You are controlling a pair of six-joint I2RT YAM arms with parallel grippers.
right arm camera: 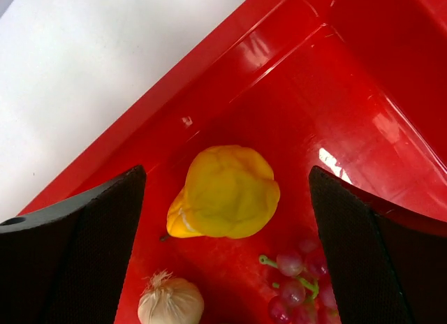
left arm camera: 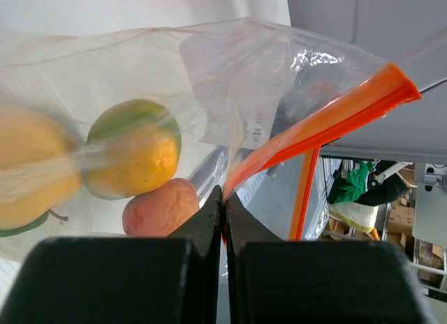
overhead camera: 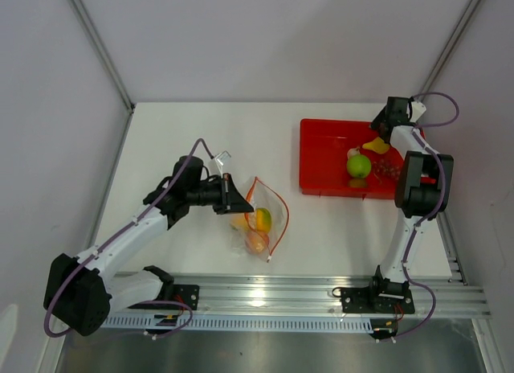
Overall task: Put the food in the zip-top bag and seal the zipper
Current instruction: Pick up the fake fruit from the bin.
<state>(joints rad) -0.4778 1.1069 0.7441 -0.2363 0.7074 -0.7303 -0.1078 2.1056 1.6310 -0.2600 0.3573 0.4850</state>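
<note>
Picking the yellow pear (right arm camera: 223, 195) for bagging is the step in hand, by my reading. Layout: worktop (overhead camera: 201, 140) carries red tray (overhead camera: 321, 152) at right and zip-top bag (overhead camera: 269, 220) at centre, holding a mango (left arm camera: 136, 156) and two more fruits. State: left end effector (left arm camera: 223, 205) clenched on the bag's lip beside the orange zipper (left arm camera: 328, 118); right end effector (right arm camera: 227, 172) released, straddling the pear in the tray. Advice: descend centred on the pear's broad body, clear of grapes (right arm camera: 297, 289) and white bulb (right arm camera: 171, 303). Unclear: how wide the mouth gapes; leftmost bagged fruit (left arm camera: 28, 163) is cut off.
</note>
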